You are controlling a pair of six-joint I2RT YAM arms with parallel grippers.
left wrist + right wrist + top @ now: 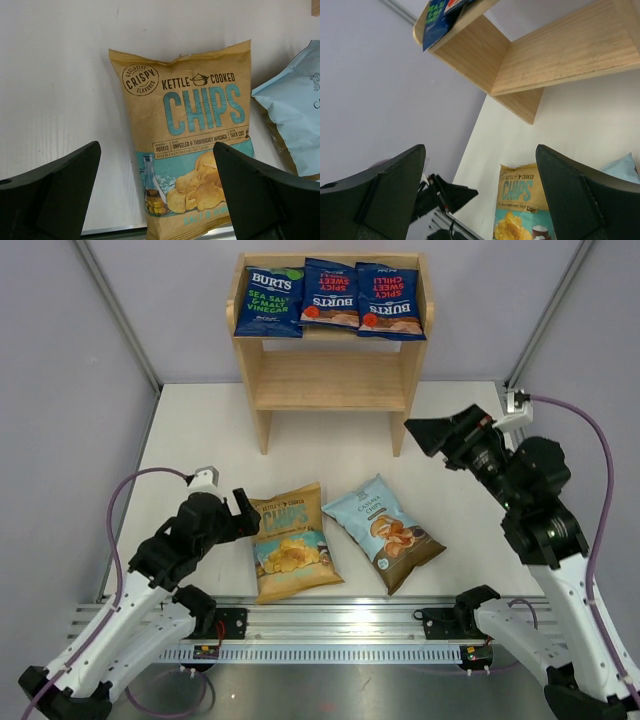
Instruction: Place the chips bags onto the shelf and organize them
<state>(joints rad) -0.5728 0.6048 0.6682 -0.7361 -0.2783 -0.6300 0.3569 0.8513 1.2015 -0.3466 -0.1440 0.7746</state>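
Note:
Three dark-blue Burts bags [329, 298] lie side by side on the top tier of the light-wood shelf [330, 380]. The tan-yellow Chips bag [289, 542] lies flat on the table and also shows in the left wrist view [192, 135] and the right wrist view [520, 200]. The light-blue and brown bag [385, 530] lies just to its right [295, 120]. My left gripper [240, 517] is open and empty, just left of the tan-yellow bag. My right gripper [425, 435] is open and empty, raised in front of the shelf's right side.
The shelf's lower tier [565, 55] holds nothing. A metal rail [330, 625] runs along the table's near edge behind the arm bases. Grey walls stand on both sides.

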